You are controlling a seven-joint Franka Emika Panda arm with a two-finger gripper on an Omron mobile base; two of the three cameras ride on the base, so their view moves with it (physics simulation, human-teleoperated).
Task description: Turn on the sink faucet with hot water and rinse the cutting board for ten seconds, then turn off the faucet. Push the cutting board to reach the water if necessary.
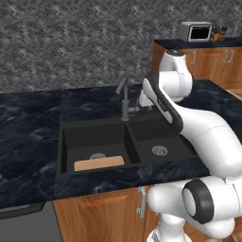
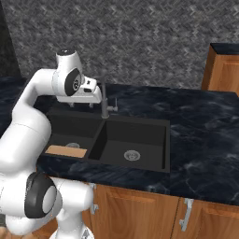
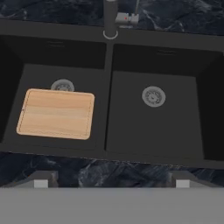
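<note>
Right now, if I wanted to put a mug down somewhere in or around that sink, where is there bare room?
The right basin is bare apart from its drain. The dark counter right of the sink is open too. The left basin is crowded: the cutting board covers most of its floor. Around the faucet the arm's open fingers hover close.

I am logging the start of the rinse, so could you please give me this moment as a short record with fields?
sink: black double basin set in a dark marble counter
cutting board: light wooden board flat on the floor of the left basin, beside its drain
sink faucet: dark post behind the divider, spout angled toward the left basin
water: no stream visible
gripper: open, above the sink's front edge, holding nothing
right basin: silver drain
</note>
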